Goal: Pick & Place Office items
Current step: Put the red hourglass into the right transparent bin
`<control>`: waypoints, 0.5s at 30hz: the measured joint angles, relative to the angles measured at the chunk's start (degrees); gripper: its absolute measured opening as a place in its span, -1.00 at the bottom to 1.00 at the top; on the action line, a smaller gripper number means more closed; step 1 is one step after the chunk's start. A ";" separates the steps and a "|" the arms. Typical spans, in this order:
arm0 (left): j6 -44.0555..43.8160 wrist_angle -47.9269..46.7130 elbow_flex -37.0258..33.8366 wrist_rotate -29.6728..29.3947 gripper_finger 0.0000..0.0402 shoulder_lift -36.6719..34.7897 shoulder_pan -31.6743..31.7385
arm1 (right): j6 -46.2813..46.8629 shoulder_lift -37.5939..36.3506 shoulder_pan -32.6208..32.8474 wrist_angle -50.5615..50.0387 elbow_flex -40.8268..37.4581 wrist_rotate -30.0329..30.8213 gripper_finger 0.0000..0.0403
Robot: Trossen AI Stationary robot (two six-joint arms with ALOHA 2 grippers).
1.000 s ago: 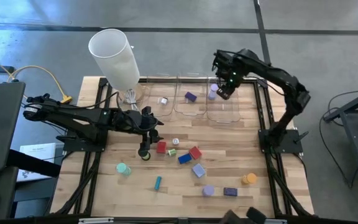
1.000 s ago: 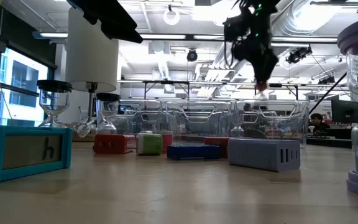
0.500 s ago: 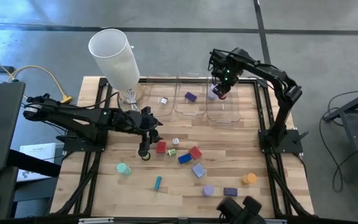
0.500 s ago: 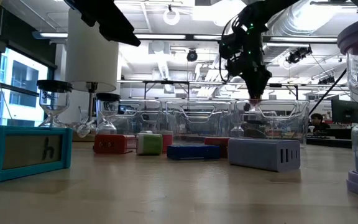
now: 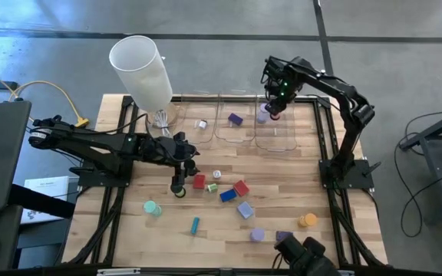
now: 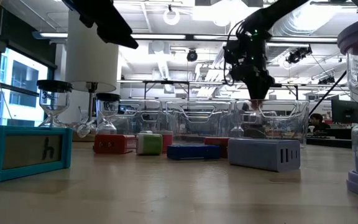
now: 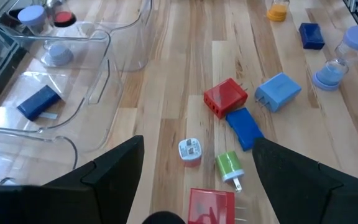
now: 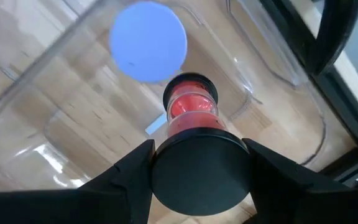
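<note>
Right gripper (image 5: 274, 113) hangs over the far-right clear bin (image 5: 276, 139), fingers clamped narrow on a black-capped hourglass with red sand (image 8: 193, 134), held upright just beside a lavender-capped piece (image 8: 148, 41) sitting in that bin. In the low view the gripper (image 6: 254, 103) dips to the bin rim. Middle bin (image 5: 235, 130) holds a dark blue block (image 5: 235, 119); the far-left bin holds a small white piece (image 5: 202, 124). Left gripper (image 5: 179, 184) waits raised at table centre-left, fingers spread wide, nothing between them, just left of a red plug block (image 5: 199, 182). Scattered on the wood near it: white round piece (image 5: 216, 175), green plug (image 5: 213, 187), second red block (image 5: 241, 188), blue block (image 5: 227, 195), light blue adapter (image 5: 245, 209). Nearer edge: teal round piece (image 5: 152, 207), teal stick (image 5: 195, 225), lavender hourglass (image 5: 257, 234), orange round piece (image 5: 307, 221). Tall white cylinder (image 5: 141, 73) stands at far left. A dark object (image 5: 305, 254) shows at the near edge, can't tell what.
</note>
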 joint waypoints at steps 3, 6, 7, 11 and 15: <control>-0.06 -0.11 0.00 0.00 0.46 0.00 0.00 | -0.80 0.00 -0.52 2.61 -2.21 -1.97 -0.01; -0.13 -0.10 0.00 0.00 0.46 0.00 0.00 | -1.03 0.02 -1.10 5.04 -3.70 -2.39 -0.01; -0.13 -0.10 0.00 0.00 0.46 0.00 0.00 | -1.17 0.02 -1.09 5.60 -4.10 -2.42 -0.01; -0.13 -0.06 0.00 0.00 0.46 0.00 0.00 | -1.96 0.02 -1.48 6.54 -4.90 -2.28 -0.01; -0.13 -0.01 0.02 0.00 0.46 0.00 0.00 | -1.76 0.02 -1.94 7.19 -4.93 -2.24 -0.01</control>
